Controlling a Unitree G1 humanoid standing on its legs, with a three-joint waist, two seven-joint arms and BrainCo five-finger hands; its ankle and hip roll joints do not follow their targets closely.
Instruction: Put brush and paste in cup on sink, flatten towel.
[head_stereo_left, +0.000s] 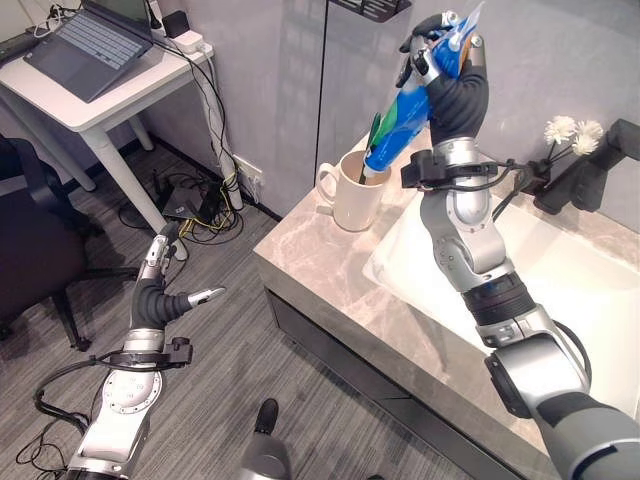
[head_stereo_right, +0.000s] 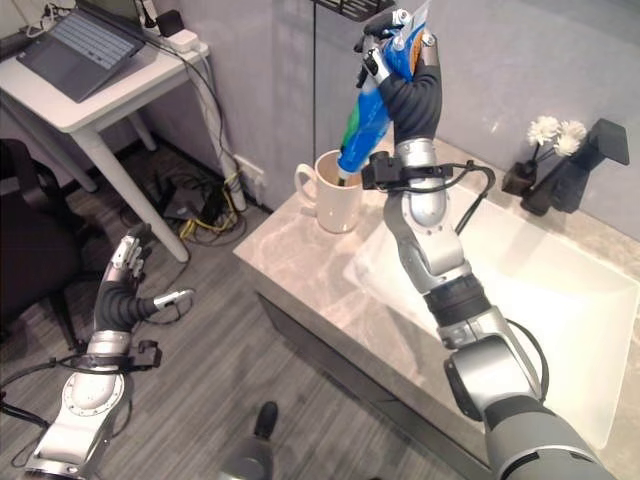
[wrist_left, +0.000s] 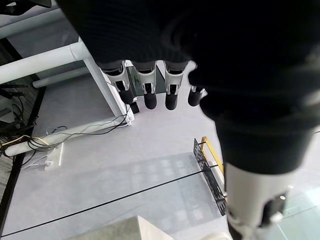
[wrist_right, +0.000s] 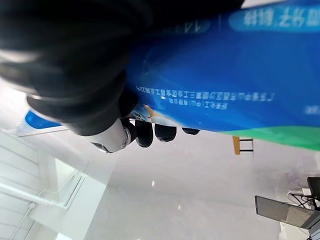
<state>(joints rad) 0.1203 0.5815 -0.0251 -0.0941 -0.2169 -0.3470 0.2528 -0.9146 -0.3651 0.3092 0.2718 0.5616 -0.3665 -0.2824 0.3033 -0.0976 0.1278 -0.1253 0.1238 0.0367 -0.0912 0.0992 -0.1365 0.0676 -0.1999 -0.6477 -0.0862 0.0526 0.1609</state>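
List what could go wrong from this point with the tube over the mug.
The right hand grips the toothpaste tube at its top end, so the tilted tube could catch the cream mug rim and tip it. The mug stands near the marble counter corner, so a knock might push it off.

Silver-grey arms, dark ribbed wrist covers; right hand (head_stereo_left: 443, 52), left hand (head_stereo_left: 163, 285) silver-fingered, tips seemingly dark.
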